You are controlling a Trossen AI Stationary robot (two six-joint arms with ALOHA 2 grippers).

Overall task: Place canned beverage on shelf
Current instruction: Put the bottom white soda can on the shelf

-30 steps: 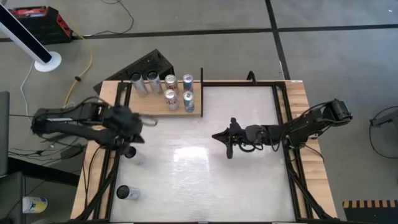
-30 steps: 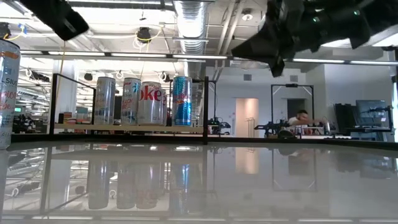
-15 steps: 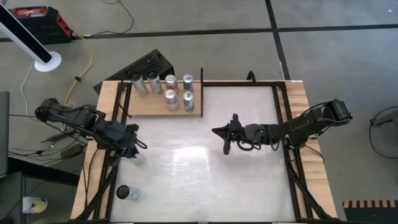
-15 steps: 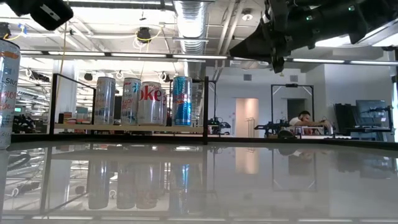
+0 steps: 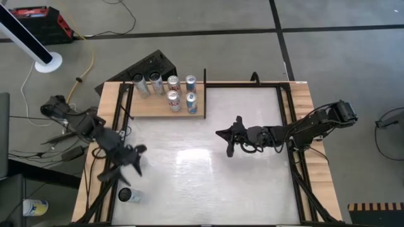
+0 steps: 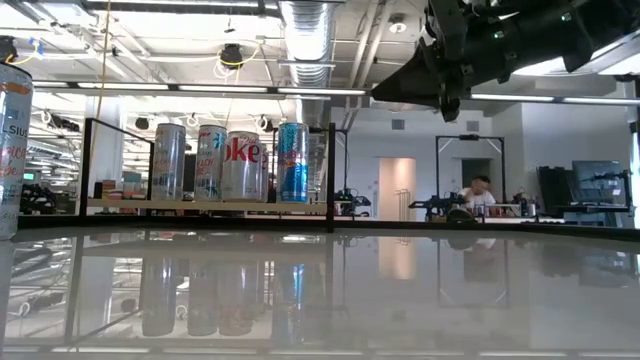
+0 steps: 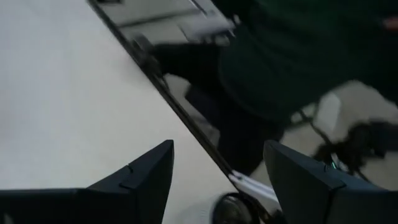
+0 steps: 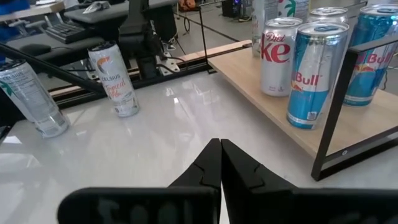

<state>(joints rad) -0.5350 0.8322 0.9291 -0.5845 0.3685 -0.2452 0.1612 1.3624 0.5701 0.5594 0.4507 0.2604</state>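
Observation:
The shelf (image 5: 165, 107), a light-wood plank at the table's far left, carries several cans (image 5: 173, 101), also seen upright in the low view (image 6: 240, 163). A tall Celsius can (image 8: 115, 81) stands on the white table near the left side (image 6: 10, 150). A second can (image 5: 129, 195) stands at the near left corner (image 8: 28, 99). My left gripper (image 5: 125, 162) hovers open over the table's left side, between the shelf and that corner can, nothing between its fingers (image 7: 217, 180). My right gripper (image 5: 222, 135) is shut at mid-table, above the surface (image 6: 385, 92), pointing left.
Thin black uprights (image 8: 333, 112) frame the shelf's near end. Wooden rims (image 5: 306, 126) and dark rails run along the table's left and right sides. The wide white tabletop (image 5: 208, 183) lies between the two arms. A person sits in the room beyond (image 6: 480, 190).
My left gripper has swung from beside the shelf toward the table's near edge, along the left side, and has opened on the way. It has dropped out of the low view's top left corner. The cans have stayed where they were.

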